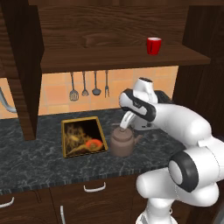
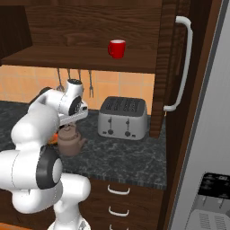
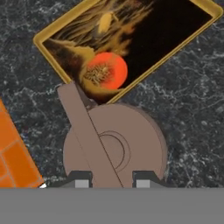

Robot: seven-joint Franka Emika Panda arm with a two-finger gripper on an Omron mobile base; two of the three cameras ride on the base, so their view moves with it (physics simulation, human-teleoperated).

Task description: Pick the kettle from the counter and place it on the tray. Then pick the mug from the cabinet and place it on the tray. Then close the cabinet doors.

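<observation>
Claw point(image 3: 109, 180) sits low over the kettle point(image 1: 123, 142), fingers either side of its handle; I can't tell if they grip. Kettle stands on the counter point(image 1: 39, 164) just beside the tray point(image 1: 83, 136).

Kettle point(image 2: 69, 140): left side clear of the arm, lower left of right base view; spout out of sight in hand view.
Tray point(image 3: 127, 48): upper corner cut by top edge.
Pincer point(image 3: 109, 180): fingertips either side of the kettle handle; contact with it cannot be told.
Cabinet doors point(image 2: 173, 67): cut off at top.
</observation>
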